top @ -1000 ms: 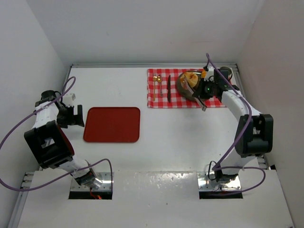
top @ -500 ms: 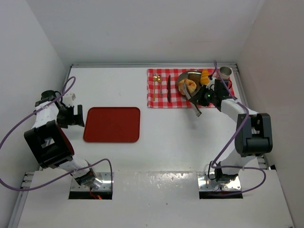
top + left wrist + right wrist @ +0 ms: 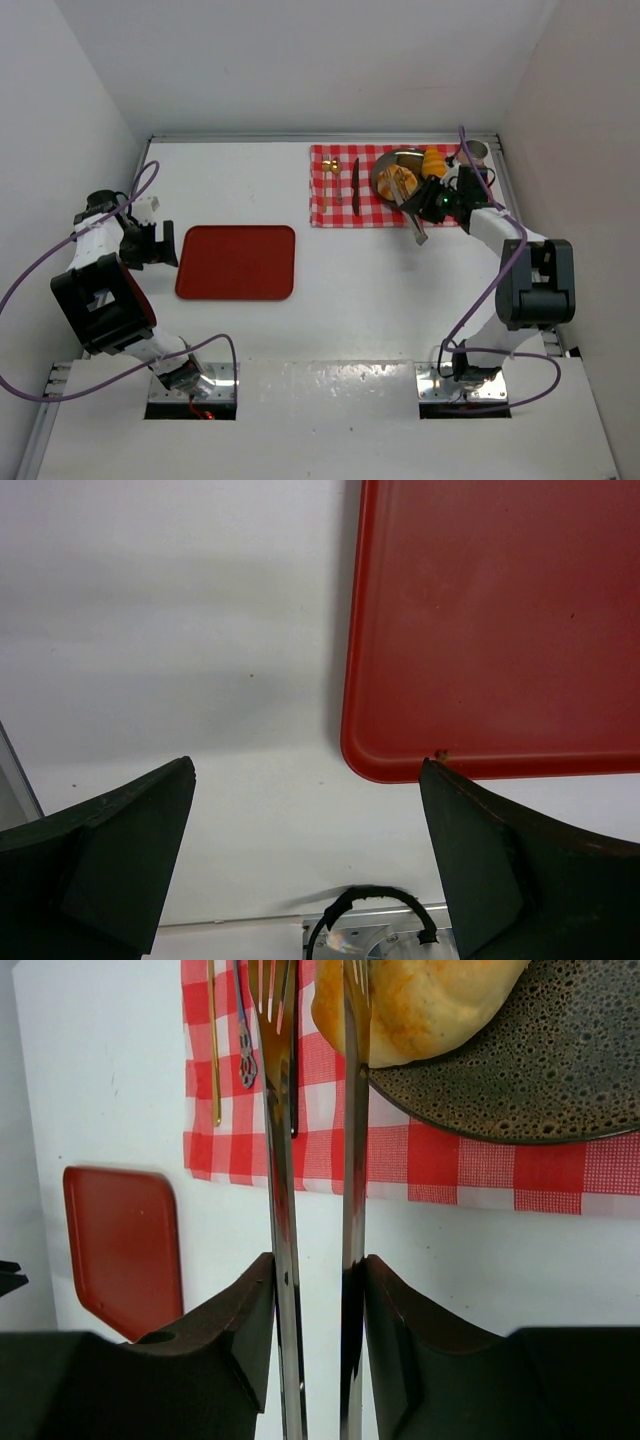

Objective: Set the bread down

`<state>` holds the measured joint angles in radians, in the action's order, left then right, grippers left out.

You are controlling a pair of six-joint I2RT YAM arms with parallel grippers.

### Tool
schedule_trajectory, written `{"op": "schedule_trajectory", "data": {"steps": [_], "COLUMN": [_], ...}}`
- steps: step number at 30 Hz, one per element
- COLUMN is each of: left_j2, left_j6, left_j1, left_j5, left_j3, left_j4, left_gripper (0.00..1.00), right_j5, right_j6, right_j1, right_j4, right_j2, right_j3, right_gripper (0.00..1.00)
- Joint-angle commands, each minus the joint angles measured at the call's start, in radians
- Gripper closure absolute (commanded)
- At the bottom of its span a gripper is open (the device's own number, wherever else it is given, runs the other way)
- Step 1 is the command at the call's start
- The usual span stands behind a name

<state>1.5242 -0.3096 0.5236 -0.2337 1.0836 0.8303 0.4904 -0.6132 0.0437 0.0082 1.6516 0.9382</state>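
While right gripper clamps tongs, dark plate holds bun, croissant at rim; left gripper apart.

Worktop, centre and near edge: open, passable from either side. Far left corner: likewise open.

Left of centre lies a flat red tray, low enough to leave room above it. The left tool, jaws wide apart, hangs just beside the tray's left edge, close to the left wall.

Far right corner: crowded. A checked cloth carries a knife, a gold cutlery piece and a dark plate bearing a bun and a croissant. A metal cup stands in the corner itself. The right tool, clamped on tongs, blocks approach from the right edge together with its arm.
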Motion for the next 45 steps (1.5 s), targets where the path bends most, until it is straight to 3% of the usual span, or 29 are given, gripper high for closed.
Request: {"op": "schedule_trajectory", "data": {"steps": [1, 16, 23, 26, 29, 38, 45], "left_j2": [0.004, 0.004, -0.007, -0.007, 0.002, -0.007, -0.029], "left_j6": [-0.008, -0.008, -0.008, -0.008, -0.008, -0.008, -0.039], "left_j1": [0.012, 0.012, 0.012, 0.012, 0.012, 0.012, 0.012], "left_j5": [-0.03, -0.05, -0.059, -0.078, -0.087, -0.096, -0.116], "left_j3": [0.035, 0.053, 0.053, 0.053, 0.053, 0.053, 0.035], "left_j4": [0.015, 0.024, 0.024, 0.024, 0.024, 0.033, 0.033], "left_gripper": [0.0, 0.0, 0.0, 0.0, 0.0, 0.0, 0.0], "right_j5": [0.019, -0.05, -0.029, -0.035, -0.076, -0.276, -0.406], "right_j6": [0.035, 0.239, 0.352, 0.357, 0.337, 0.276, 0.25], "right_j1": [-0.001, 0.012, -0.036, -0.128, -0.188, -0.263, -0.262], "right_j4": [-0.005, -0.226, -0.338, -0.39, -0.396, -0.409, -0.482], "right_j2": [-0.061, -0.262, -0.424, -0.521, -0.587, -0.65, -0.615], "right_j3": [0.047, 0.102, -0.085, -0.194, -0.345, -0.541, -0.576], "right_gripper": [0.62, 0.6, 0.62, 0.62, 0.62, 0.62, 0.44]}}
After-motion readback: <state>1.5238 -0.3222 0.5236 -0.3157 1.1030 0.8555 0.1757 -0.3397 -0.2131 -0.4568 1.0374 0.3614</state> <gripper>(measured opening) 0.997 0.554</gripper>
